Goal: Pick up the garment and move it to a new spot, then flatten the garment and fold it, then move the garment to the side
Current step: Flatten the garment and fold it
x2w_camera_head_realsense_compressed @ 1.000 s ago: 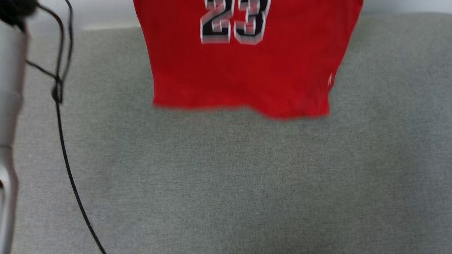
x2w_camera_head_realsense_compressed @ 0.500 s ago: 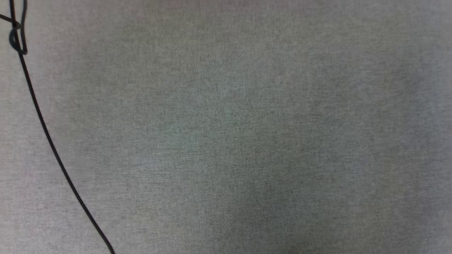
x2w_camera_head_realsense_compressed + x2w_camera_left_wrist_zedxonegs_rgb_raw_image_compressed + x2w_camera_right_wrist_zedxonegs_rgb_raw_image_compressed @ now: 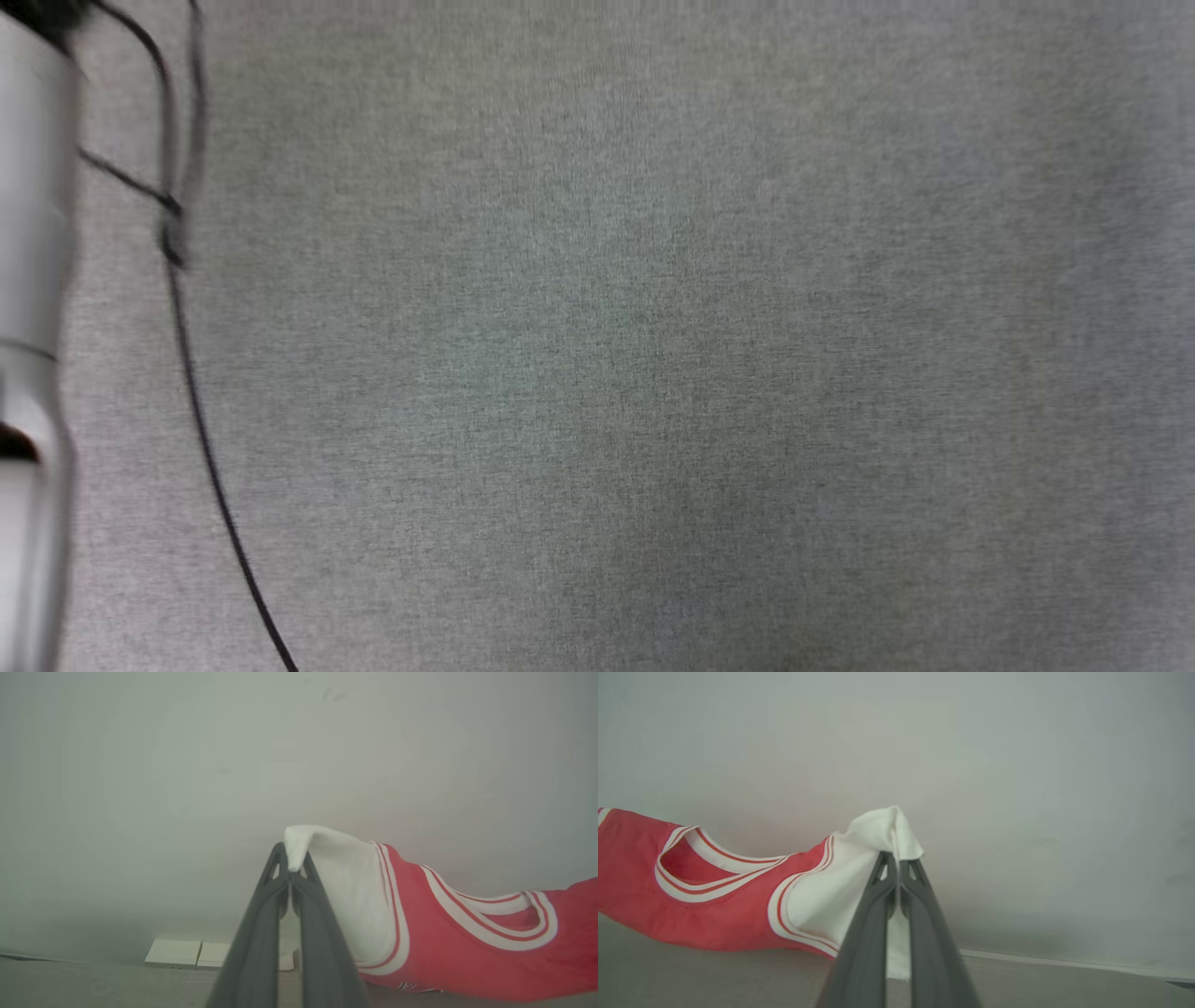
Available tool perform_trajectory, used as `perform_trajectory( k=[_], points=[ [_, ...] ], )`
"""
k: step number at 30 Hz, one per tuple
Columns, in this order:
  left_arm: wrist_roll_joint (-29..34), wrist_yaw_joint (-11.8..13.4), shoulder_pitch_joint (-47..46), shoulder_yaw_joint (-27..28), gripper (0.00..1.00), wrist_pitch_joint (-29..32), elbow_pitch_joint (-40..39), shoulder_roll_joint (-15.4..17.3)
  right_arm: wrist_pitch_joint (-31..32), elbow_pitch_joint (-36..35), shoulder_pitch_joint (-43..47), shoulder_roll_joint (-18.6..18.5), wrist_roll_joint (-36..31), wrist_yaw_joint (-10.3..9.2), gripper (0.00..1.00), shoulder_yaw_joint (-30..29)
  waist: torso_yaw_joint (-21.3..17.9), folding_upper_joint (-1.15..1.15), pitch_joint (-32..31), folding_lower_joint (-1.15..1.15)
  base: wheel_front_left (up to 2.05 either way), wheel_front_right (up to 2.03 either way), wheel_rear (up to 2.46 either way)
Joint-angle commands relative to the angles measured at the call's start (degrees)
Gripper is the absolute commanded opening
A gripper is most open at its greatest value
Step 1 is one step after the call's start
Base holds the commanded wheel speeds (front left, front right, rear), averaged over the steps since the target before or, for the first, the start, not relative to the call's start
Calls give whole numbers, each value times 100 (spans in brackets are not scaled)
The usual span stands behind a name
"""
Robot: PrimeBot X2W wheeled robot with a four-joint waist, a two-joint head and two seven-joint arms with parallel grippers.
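Note:
The garment (image 3: 467, 942) is a red jersey with white sleeves and red-white striped trim, hanging spread between both grippers in front of a pale wall. In the left wrist view my left gripper (image 3: 292, 863) is shut on the tip of one white sleeve (image 3: 345, 896). In the right wrist view my right gripper (image 3: 896, 858) is shut on the other white sleeve (image 3: 831, 900), and the garment (image 3: 668, 905) sags away to the left with its neckline open. A pale forearm (image 3: 28, 327) stands blurred at the left edge of the head view.
The grey fabric surface (image 3: 653, 373) spreads below in the head view. A thin black cable (image 3: 201, 439) runs down its left side. White flat boxes (image 3: 187, 953) lie at the foot of the wall in the left wrist view.
The head view has shifted: one second ago it showed the garment's red lower half with "23" hanging at the top, now only grey fabric. The forearm left the view and came back.

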Motion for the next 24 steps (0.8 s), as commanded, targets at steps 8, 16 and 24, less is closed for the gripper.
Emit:
perform_trajectory(
  k=[8,16,24],
  points=[
    [-107,-146,1943,289,0,-137,-370,-78,-382,-304,2081,-173,953,-2,0,716,-25,0,-1061,-1,0,0,0],
    [31,16,4302,935,0,-136,-1627,-147,-495,-769,4074,-400,1619,-3,0,1055,-45,0,-2047,-1,0,0,0],
    [65,300,6257,1309,0,-137,-2640,-252,-541,-1197,5595,-531,1822,-3,0,962,-90,0,-2755,-1,0,0,0]
  ],
)
